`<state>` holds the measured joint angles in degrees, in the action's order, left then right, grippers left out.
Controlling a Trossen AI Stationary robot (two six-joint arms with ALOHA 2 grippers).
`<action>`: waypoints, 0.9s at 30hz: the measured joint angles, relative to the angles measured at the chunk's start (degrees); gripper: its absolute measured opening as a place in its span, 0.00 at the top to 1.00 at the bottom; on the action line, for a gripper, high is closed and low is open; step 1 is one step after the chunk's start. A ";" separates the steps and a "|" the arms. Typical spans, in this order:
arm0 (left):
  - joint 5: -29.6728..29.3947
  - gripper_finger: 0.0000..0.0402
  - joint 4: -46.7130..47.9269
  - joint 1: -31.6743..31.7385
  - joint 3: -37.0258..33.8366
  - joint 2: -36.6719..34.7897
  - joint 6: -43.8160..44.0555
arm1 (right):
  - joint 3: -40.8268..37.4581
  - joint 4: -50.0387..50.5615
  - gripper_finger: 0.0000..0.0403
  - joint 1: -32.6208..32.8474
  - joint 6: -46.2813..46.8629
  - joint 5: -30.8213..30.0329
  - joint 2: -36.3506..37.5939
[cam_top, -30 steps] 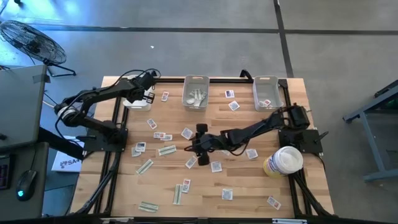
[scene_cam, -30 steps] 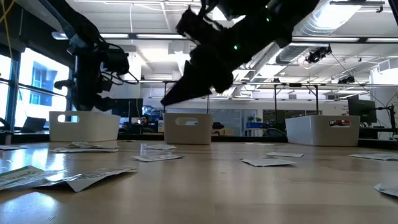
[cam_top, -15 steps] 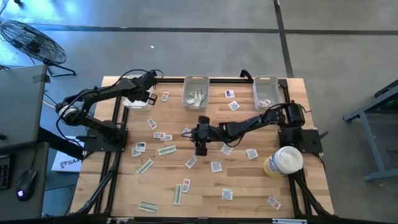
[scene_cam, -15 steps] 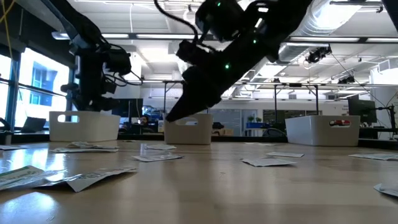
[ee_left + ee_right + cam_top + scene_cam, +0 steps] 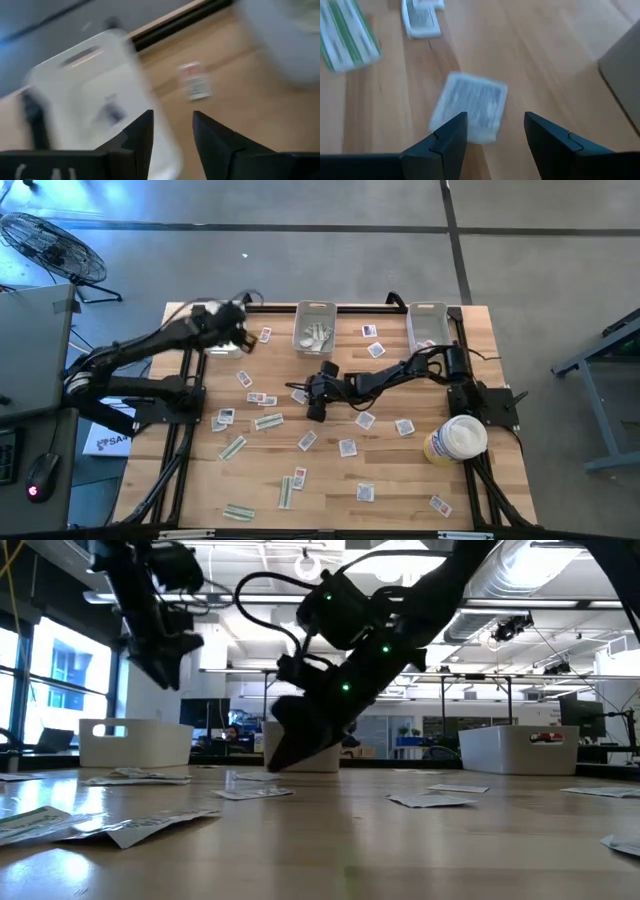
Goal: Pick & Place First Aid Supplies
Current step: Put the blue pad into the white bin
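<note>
Right gripper [image 5: 316, 406] is low over the middle of the table [image 5: 390, 480], jaws about half open, nothing between them. In its wrist view the two dark fingers [image 5: 442, 142] stand on either side of a white square packet [image 5: 470, 106] lying flat on the wood; whether the tips touch the table, I can't tell. From table height the same gripper [image 5: 290, 745] points steeply down, its tip close to the tabletop in front of the middle bin [image 5: 302, 748].

Over on the far left corner, the left gripper [image 5: 238, 323] sits high above the left bin [image 5: 216, 340]. Its wrist view shows fingers [image 5: 140, 137] parted with an empty gap, the white bin [image 5: 95, 100] below, and one red-marked packet [image 5: 194, 80] on the wood beside it.

The supplies [image 5: 268, 421] are scattered all over the table: white squares with red or blue marks and longer pale green strips, most of them across the middle and near half. A green strip [image 5: 347, 37] and another white packet [image 5: 422, 20] lie just beyond the one under the right gripper. A few packets sit in the middle bin [image 5: 315, 328], and at least one in the right bin [image 5: 428, 330]. A white-and-yellow tub [image 5: 455, 440] stands by the right arm's base.
</note>
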<state>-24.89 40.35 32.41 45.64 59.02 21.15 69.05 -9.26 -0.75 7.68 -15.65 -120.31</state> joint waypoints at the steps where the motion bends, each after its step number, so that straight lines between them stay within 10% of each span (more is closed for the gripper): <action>1: 0.13 0.67 -2.54 -2.53 -1.51 -1.38 0.09 | 0.03 -0.20 0.53 -0.01 0.73 -0.35 0.00; 12: -0.83 0.67 -26.94 -20.79 -15.05 -4.02 0.12 | -0.04 -1.28 0.53 -0.87 1.24 0.82 -1.87; 27: -8.51 0.67 -31.35 -26.29 -19.21 -4.04 3.39 | 0.07 -1.44 0.77 -1.90 0.94 4.99 -3.41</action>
<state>-33.40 8.99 6.12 26.44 54.98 24.54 69.12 -10.70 -2.66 8.63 -10.67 -123.72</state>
